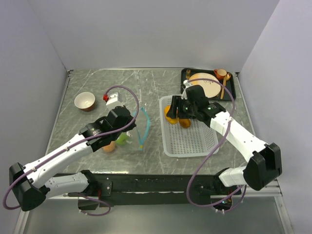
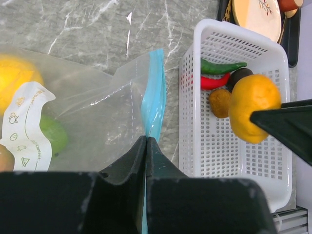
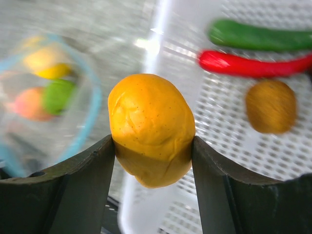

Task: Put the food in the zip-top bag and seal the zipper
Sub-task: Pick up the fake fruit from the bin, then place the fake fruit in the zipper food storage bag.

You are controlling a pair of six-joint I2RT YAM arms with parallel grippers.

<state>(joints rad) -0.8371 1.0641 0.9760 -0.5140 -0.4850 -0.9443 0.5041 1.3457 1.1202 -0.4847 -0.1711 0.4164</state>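
Grey marble table (image 1: pixel 97 83), pale walls (image 1: pixel 146 29). One bag (image 2: pixel 97 107) at left, three inside: yellow round (image 2: pixel 14 78), lime round (image 2: pixel 56 134), peach round (image 3: pixel 29 102). One basket (image 2: pixel 204 146) at right: red pepper (image 2: pixel 209 82), green pepper (image 2: pixel 222 67), brown round (image 2: pixel 220 102). Clamped in left gripper (image 2: pixel 146 141): zipper (image 2: pixel 153 92). Squeezed in right gripper (image 3: pixel 153 146): orange round (image 3: pixel 151 122), over basket's left rim

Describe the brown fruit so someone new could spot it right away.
Look in the white basket right of the clear bag. Beside the red pepper lies the brown fruit. It is round and dull brown, smaller than the orange fruit in the right gripper.
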